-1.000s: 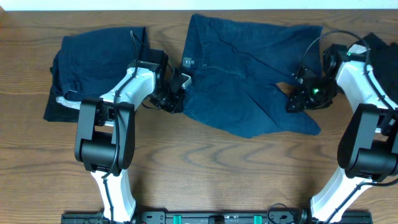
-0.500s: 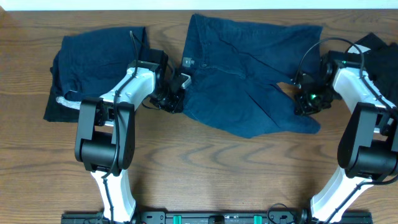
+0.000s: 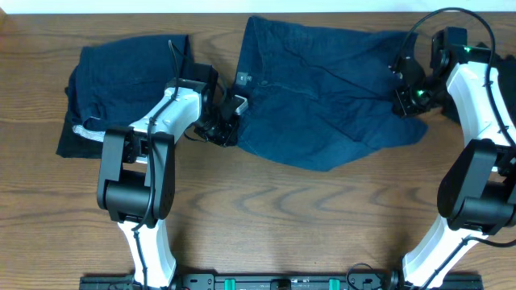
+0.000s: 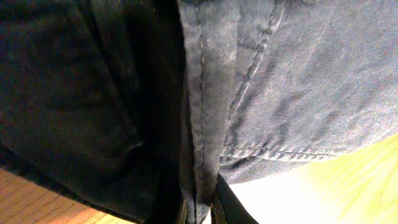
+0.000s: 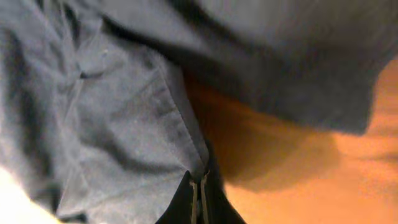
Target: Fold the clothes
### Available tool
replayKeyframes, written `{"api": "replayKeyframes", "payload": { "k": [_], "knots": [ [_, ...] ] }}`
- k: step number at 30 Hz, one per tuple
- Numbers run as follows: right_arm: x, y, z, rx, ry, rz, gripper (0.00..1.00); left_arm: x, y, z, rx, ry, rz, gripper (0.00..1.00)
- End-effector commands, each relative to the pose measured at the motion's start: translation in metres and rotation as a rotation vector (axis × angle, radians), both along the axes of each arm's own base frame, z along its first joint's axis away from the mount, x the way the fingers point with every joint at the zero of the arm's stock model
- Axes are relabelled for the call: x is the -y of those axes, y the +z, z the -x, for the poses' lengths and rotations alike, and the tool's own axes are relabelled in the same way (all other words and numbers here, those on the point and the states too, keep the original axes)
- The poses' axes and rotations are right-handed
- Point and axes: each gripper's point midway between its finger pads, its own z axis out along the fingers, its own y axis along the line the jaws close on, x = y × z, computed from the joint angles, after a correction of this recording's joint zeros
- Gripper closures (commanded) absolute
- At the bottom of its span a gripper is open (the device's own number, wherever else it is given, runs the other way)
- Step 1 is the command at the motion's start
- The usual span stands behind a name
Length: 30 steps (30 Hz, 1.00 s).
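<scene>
Your right fingers [image 3: 403, 103] have just snapped closed on the right leg hem of the navy shorts [image 3: 322, 113]. They have carried it from the middle of the right side up toward the far right corner of the tabletop [image 3: 282, 217]. The right wrist view shows the hem pinched between the closed tips with bare wood beneath, so the cloth there is lifted. That leg now lies drawn out more to the right than a second ago.

Your left fingers [image 3: 234, 113] have not moved. They are clamped on the seam at the shorts' left side, just below the small label [image 3: 243, 79], and the left wrist view shows the stitched edge running into the grip.

My read is that both ends are now held and the near leg is being folded over toward the far leg, so the fold itself has begun.

The shorts sit centre-far, with their upper edge close to the far edge of the tabletop, so you have little room that way. A folded navy pile [image 3: 121, 89] lies near the far left corner, just beside your left arm. A black garment [image 3: 496, 60] sits at the far right corner, behind your right arm, so mind it if you pull further right. The open wood runs toward the near edge.
</scene>
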Motion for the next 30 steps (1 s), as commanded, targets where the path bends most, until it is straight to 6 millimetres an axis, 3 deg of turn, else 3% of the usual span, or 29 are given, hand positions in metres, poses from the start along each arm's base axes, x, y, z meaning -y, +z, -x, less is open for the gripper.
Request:
{"api": "replayKeyframes", "payload": {
  "k": [1,6,11,19,24,30],
  "knots": [
    [0.008,-0.005,-0.012,0.060,0.036,0.021,0.99,-0.003,-0.007,0.003,-0.022,0.012,-0.010,0.87],
    [0.036,0.002,-0.049,0.222,0.000,0.091,0.99,-0.003,-0.007,0.003,-0.026,0.013,-0.010,0.88],
    [0.045,0.000,-0.061,0.263,-0.015,0.101,0.99,-0.003,-0.007,0.003,-0.026,0.014,-0.010,0.89],
    [0.048,-0.053,-0.086,0.269,-0.010,0.098,0.99,-0.002,-0.006,-0.001,-0.015,0.037,-0.007,0.93],
    [0.046,-0.074,-0.104,0.310,0.000,0.089,0.99,-0.002,-0.006,-0.001,-0.015,0.037,-0.007,0.94],
    [0.046,-0.058,-0.131,0.420,-0.060,0.082,0.98,-0.002,-0.006,-0.002,-0.011,0.037,-0.006,0.94]
  ]
}}
